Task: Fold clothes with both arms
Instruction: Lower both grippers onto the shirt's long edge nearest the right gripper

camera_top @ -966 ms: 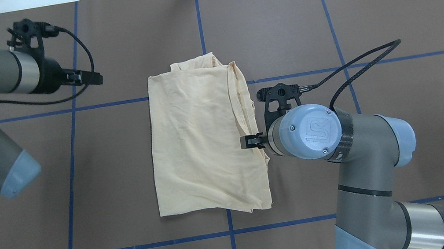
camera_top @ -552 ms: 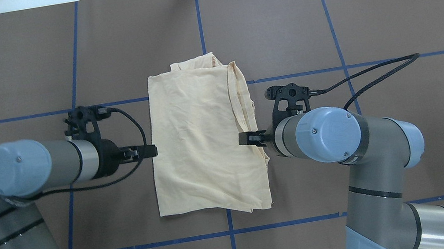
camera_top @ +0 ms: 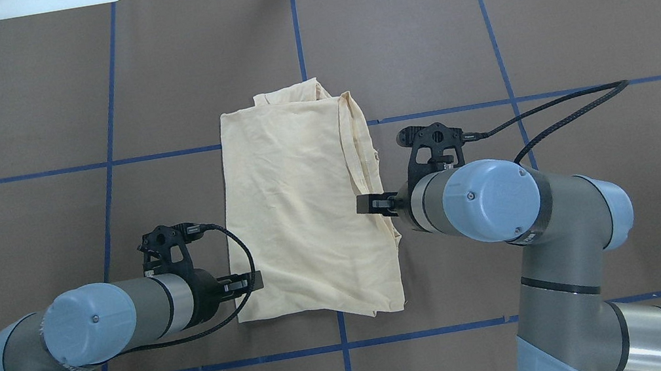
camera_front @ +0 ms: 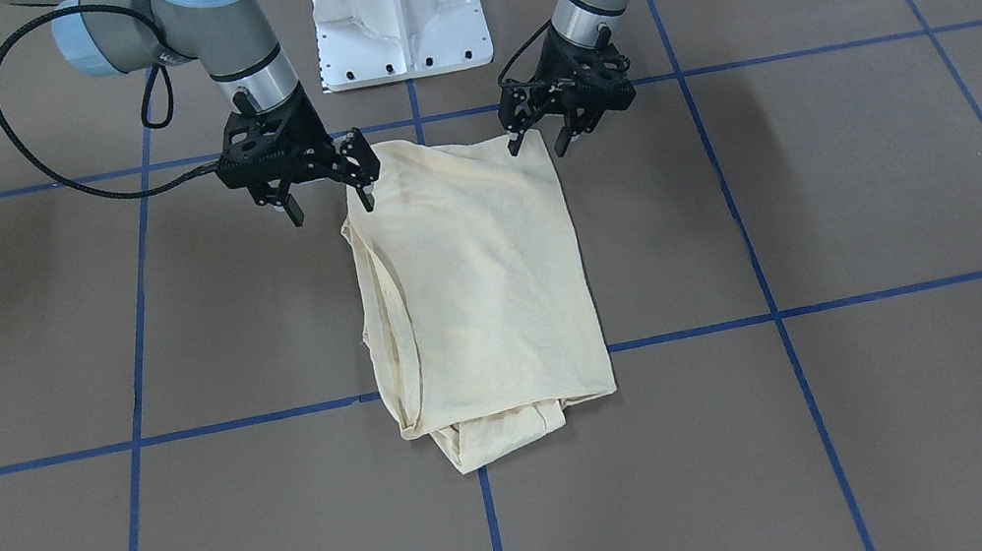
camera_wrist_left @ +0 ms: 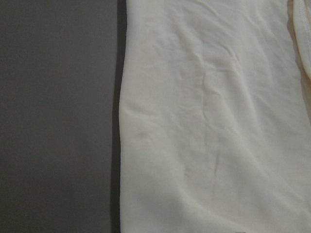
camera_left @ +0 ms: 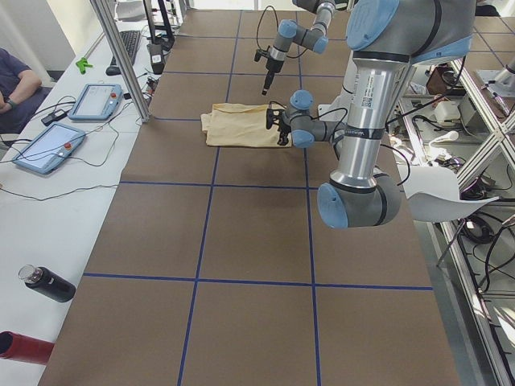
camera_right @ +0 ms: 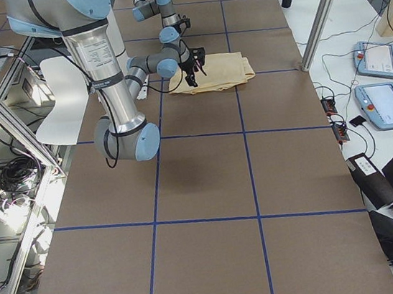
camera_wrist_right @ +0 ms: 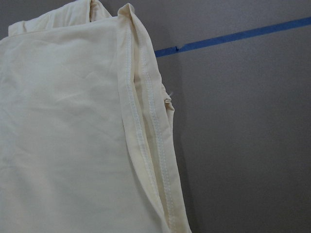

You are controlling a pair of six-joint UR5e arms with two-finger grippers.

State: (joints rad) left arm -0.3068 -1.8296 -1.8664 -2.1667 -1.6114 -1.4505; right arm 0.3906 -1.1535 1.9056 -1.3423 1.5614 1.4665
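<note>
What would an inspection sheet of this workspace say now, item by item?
surface: brown table cover with a blue tape grid, lying flat.
job's things: cream T-shirt folded into a rectangle, flat at the centre; print not visible.
clutter: nothing seen.
grippers: left gripper and right gripper both open, the left near the shirt's robot-side left corner, the right by the middle of its right edge; contact cannot be told.
cables: right wrist cable arcs over the table; left wrist cable loops near the shirt's edge.
surroundings: white pedestal base; side bench with tablets and a black bottle; a seated person.
</note>
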